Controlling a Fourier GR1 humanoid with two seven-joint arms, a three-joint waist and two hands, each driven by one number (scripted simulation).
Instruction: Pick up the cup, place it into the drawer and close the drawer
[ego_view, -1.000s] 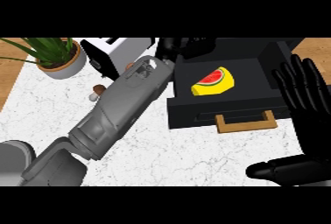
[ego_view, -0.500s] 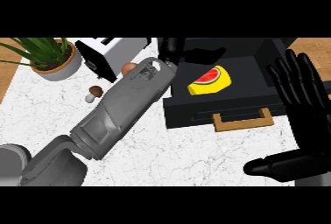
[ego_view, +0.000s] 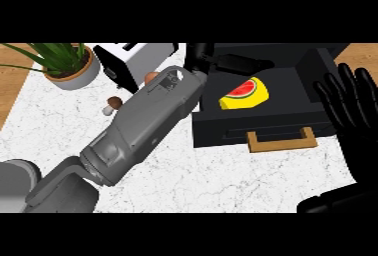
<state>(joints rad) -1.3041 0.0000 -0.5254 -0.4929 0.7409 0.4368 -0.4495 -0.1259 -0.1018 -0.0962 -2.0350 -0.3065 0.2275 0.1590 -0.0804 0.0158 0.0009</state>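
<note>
Nearest the lower edge of the head view, the white marbled desk (ego_view: 221, 185) spreads across the scene, with a grey rounded shape at its bottom left corner. The right robot hand (ego_view: 353, 125) shows at the right edge, black, with fingers straight and spread upward and the thumb lying low near the bottom right; it is open, holds nothing, and rests there. The left grey forearm (ego_view: 144, 130) runs from the lower left diagonally up toward the middle of the view.

Beyond that, the open black drawer (ego_view: 295, 107) with its flat wooden handle (ego_view: 282, 141) sits right of the forearm. Inside it lies an object with a watermelon picture on it, red on its face with a yellow underside. Left of the forearm, a small brown-capped mushroom (ego_view: 114, 104) stands on the desk, and a second brownish round thing (ego_view: 152, 76) shows just beside the forearm's upper end.

Farther back, the left robot hand (ego_view: 225, 61) is a dark mass over the drawer's far left corner; whether its fingers are curled or straight cannot be told. The cup cannot be made out for certain anywhere. A white toaster with black sides (ego_view: 133, 59) stands behind the forearm, and at the far left a green plant in a pale round pot (ego_view: 70, 70) sits at the desk's edge.
</note>
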